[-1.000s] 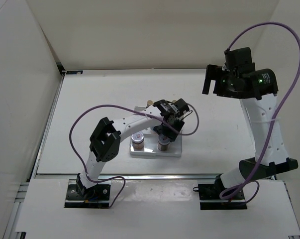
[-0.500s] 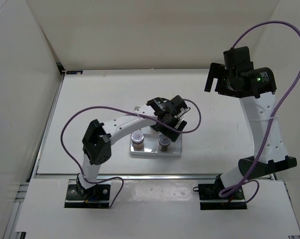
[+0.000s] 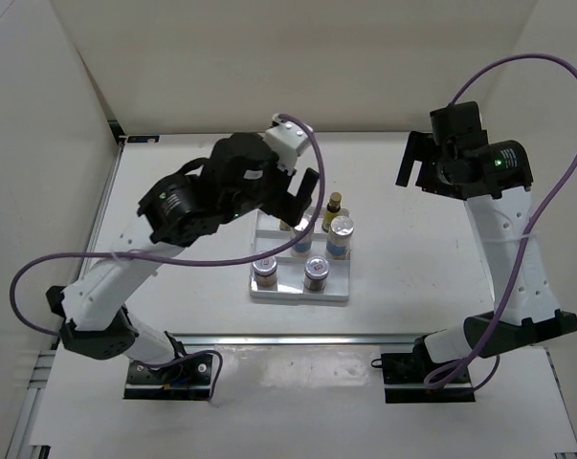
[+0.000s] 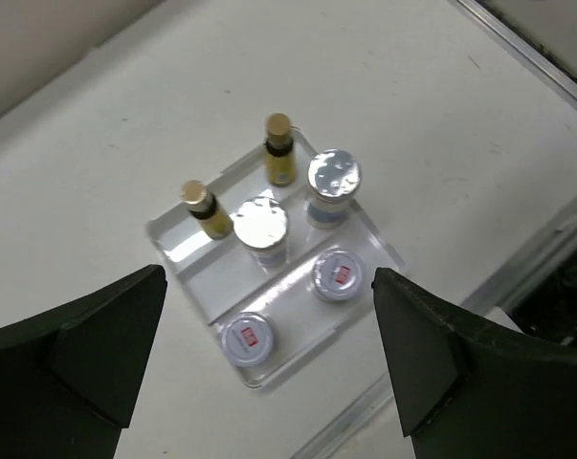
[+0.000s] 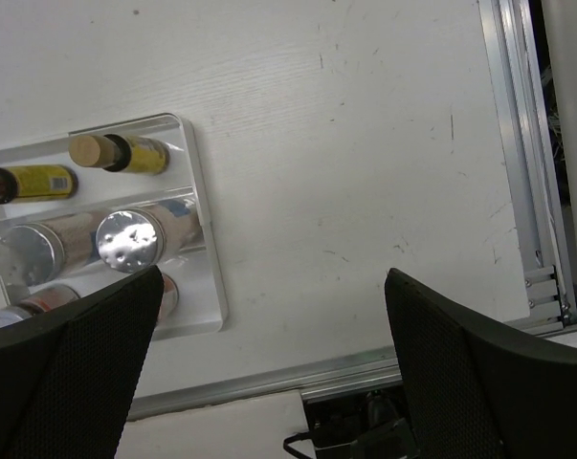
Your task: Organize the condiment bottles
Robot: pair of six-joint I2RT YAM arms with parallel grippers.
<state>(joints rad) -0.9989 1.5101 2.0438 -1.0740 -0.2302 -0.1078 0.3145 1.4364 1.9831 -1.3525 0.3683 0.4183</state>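
Observation:
All six condiment bottles stand in the white tray [image 3: 336,292]. The two yellow bottles [image 4: 279,151] [image 4: 204,207] are in the back row. The two clear-blue bottles with silver caps [image 4: 333,186] [image 4: 262,228] are in the middle row. The two short jars [image 4: 339,274] [image 4: 248,338] are in front. My left gripper [image 3: 299,199] is open and empty, held high above the tray, with its fingers [image 4: 97,354] wide apart. My right gripper [image 3: 414,161] is open and empty, raised to the right of the tray. In the right wrist view the tray [image 5: 197,220] is at the left edge.
A metal rail [image 5: 518,143] runs along the table's near edge. White walls enclose the table at the back and left. The left arm's purple cable [image 3: 68,263] loops over the table left of the tray.
My left arm has lifted from low over the tray to high above it, uncovering the bottles. The right gripper has shifted only slightly.

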